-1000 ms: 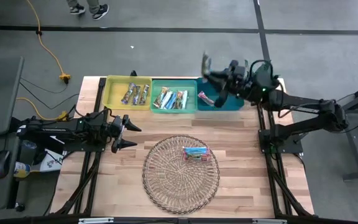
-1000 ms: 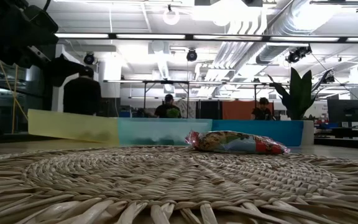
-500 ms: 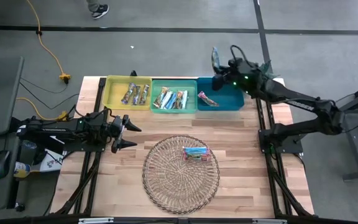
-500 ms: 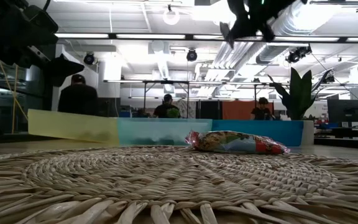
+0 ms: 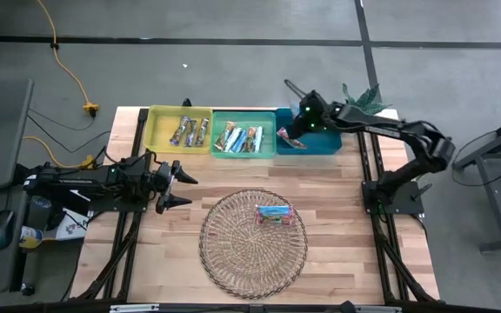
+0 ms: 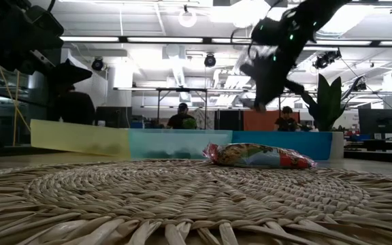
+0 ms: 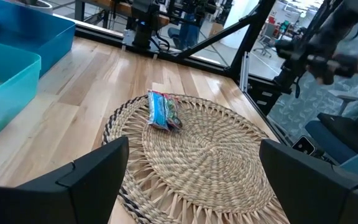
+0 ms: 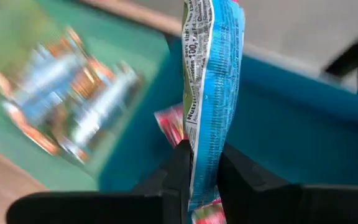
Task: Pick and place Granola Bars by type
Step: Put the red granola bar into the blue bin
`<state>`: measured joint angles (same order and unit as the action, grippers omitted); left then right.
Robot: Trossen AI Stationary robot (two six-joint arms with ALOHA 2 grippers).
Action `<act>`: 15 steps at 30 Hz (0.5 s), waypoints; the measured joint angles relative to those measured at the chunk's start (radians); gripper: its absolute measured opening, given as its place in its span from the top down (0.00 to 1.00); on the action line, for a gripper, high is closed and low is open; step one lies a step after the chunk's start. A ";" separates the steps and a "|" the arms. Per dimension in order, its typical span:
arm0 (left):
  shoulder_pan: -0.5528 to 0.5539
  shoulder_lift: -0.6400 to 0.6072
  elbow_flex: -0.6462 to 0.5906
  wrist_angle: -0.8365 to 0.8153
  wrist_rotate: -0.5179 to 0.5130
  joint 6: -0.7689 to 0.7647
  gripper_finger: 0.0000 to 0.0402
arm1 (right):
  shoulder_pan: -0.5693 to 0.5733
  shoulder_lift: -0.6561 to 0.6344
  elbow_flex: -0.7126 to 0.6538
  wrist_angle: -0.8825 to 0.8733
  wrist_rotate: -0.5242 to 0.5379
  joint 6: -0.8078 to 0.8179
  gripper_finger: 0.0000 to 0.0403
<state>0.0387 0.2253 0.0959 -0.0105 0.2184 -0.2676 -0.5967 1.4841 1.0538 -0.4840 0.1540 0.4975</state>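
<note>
My right gripper [image 5: 297,127] hangs over the blue bin [image 5: 320,139] at the far edge, shut on a teal-pink granola bar [image 8: 213,87]. One pink-ended bar [image 5: 289,139] lies in that bin. The green bin [image 5: 243,149] holds several light blue-white bars [image 5: 238,137], and the yellow bin [image 5: 162,130] holds brown-silver bars [image 5: 190,130]. Another teal-pink bar [image 5: 274,213] lies flat on the round wicker tray [image 5: 233,252]; it also shows as bar [image 7: 162,111] and bar [image 6: 257,155]. My left gripper [image 5: 179,183] waits open, left of the tray. My right gripper pinches the teal-pink bar between its two fingers [image 8: 178,167] near one end [image 8: 202,163]. The rest of the bar sticks out past the fingertips. It is lifted clear, above the blue bin.
The three bins stand side by side along the far edge. The wicker tray takes up the table's middle near side. Bare wood [image 5: 337,226] lies right of the tray. People and a plant [image 6: 327,102] show in the room beyond.
My right gripper has come down toward the blue bin, still shut on the teal-pink bar. In the low view it entered from above and now hangs lower. The bar on the tray has stayed put.
</note>
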 joint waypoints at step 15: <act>0.000 0.000 0.000 0.000 -0.005 0.000 0.11 | 0.000 0.192 0.000 -0.073 0.012 -0.004 0.83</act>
<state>0.0390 0.2253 0.0959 -0.0107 0.2131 -0.2676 -0.5964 1.6760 1.0538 -0.5572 0.1664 0.4934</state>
